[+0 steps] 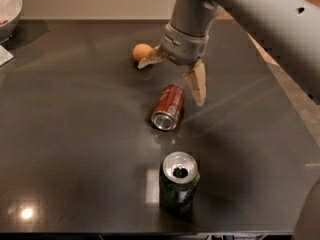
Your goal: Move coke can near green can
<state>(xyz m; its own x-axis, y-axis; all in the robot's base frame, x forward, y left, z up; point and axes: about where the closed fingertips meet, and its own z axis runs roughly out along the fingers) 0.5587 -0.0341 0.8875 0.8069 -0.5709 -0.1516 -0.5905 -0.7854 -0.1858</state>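
The coke can is red with silver ends and lies on its side in the middle of the dark table, its silver end facing the front. The green can stands upright near the front edge, its top opened. My gripper hangs just above and behind the coke can, open and empty. One finger points down to the right of the can, the other finger spreads to the left near the orange.
A small orange sits behind the coke can, close to my left finger. A white bowl stands at the back left corner. A white paper edge shows at the left. The table's right edge runs diagonally.
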